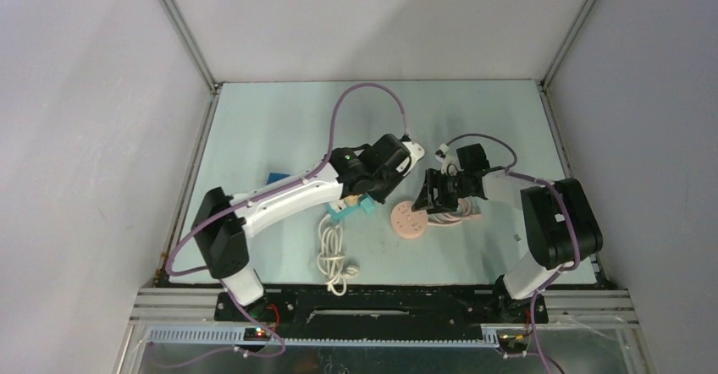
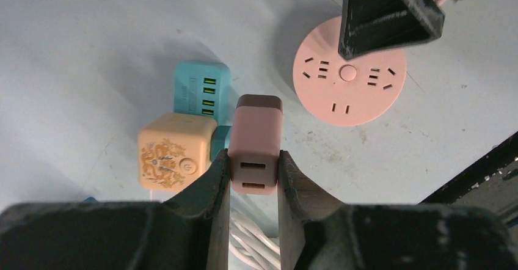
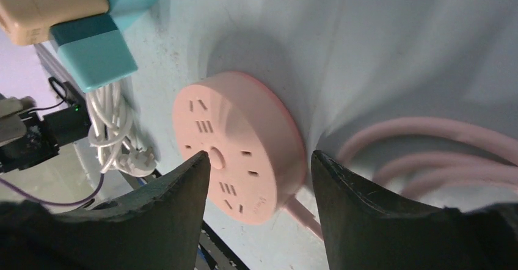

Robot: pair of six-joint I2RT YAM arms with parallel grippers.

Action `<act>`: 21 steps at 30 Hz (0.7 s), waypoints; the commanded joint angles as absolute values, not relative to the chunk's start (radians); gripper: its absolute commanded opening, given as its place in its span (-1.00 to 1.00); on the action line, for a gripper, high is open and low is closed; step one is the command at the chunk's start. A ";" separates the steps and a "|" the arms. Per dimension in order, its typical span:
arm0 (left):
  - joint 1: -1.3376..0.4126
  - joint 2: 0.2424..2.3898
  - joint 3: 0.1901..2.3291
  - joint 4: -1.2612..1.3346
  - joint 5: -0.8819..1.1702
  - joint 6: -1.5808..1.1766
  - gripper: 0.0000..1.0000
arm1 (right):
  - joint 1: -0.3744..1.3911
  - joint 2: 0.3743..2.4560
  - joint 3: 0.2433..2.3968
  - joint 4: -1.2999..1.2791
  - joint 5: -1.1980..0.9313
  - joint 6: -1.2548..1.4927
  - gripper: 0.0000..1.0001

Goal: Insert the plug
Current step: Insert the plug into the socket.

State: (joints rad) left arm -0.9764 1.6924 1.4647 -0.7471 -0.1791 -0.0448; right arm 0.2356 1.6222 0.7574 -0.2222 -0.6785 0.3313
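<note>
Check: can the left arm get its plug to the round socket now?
Probably, though tight: the plug sits close to the socket, but the open right gripper hangs over part of its face.

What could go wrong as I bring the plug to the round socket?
1. The right gripper is open over the socket, not gripping it, so the socket may slide when pushed.
2. In the left wrist view it overhangs the socket's top, so the plug in the left gripper could hit it.
3. The plug's prongs are hidden, so alignment is unchecked.
</note>
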 commanded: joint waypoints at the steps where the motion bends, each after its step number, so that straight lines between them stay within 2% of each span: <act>1: -0.976 1.606 1.426 -0.668 -0.248 -0.068 -1.00 | 0.294 1.664 0.787 -0.177 -0.687 0.342 0.28; 11: -0.976 1.648 1.469 -0.752 -0.174 0.034 -1.00 | 0.308 1.615 0.787 -0.180 -0.752 0.360 0.28; 21: -0.984 1.773 1.592 -0.864 -0.158 -0.094 -1.00 | 0.171 1.449 0.779 -0.298 -0.737 0.295 0.30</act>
State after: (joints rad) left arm -0.9768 1.7519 1.5158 -0.8227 -0.1864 -0.0444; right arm 0.2173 1.5383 0.7647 -0.2478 -0.7296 0.3321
